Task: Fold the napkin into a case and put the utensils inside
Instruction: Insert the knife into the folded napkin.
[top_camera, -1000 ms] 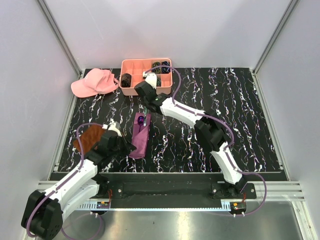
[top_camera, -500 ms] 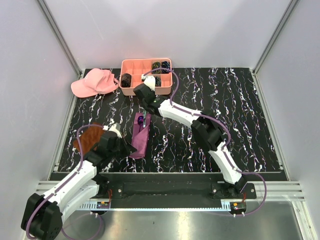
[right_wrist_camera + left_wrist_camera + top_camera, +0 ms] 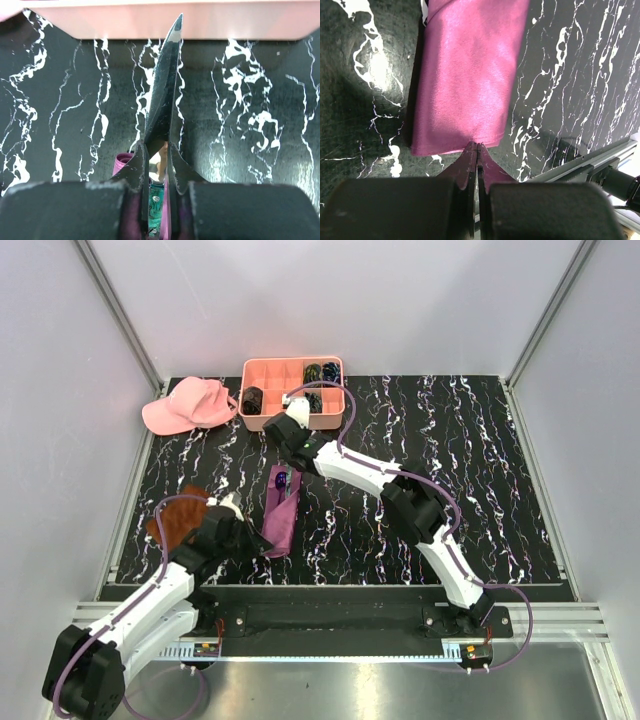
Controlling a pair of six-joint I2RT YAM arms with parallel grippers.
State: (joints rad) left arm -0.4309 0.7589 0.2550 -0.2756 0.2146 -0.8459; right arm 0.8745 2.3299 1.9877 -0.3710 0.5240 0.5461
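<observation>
Presently, the folded napkin, left of centre, is pinched at its near edge by the left gripper; a utensil is clamped in the right gripper, pointed toward the pink tray.

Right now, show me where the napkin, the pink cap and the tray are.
napkin [image 3: 281, 523]: top view, middle of the folded strip.
pink cap [image 3: 192, 403]: top view, its crown.
tray [image 3: 256, 423]: top view, near wall.

Black white-veined marble tabletop; pale grey walls; aluminium corner posts; even light
</observation>
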